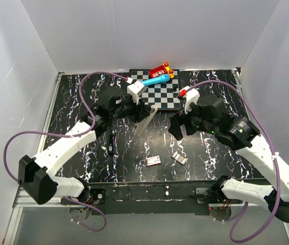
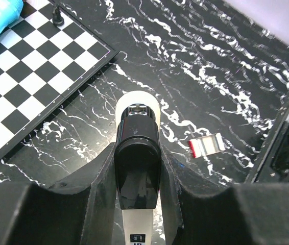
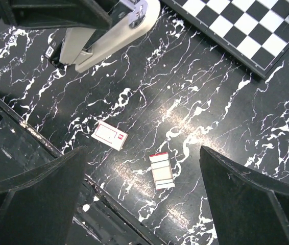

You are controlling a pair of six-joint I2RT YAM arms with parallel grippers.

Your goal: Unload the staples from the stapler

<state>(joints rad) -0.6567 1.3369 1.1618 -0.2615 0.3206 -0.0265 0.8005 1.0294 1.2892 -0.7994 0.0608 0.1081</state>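
Left gripper (image 2: 137,153) is partly closed, clamping the elongated black-topped, cream-based stapler (image 2: 136,178). Right gripper (image 3: 143,158) is spread wide and empty (above the ridged silvery staples (image 3: 162,171), near centre).

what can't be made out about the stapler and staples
whether staples are in the cream-and-black plastic stapler: left wrist view, its black top covers the magazine.
stapler's near end: left wrist view, cut off by the bottom edge.
small white ridged rectangle with a red end: right wrist view, too small to tell staple strips from a box.
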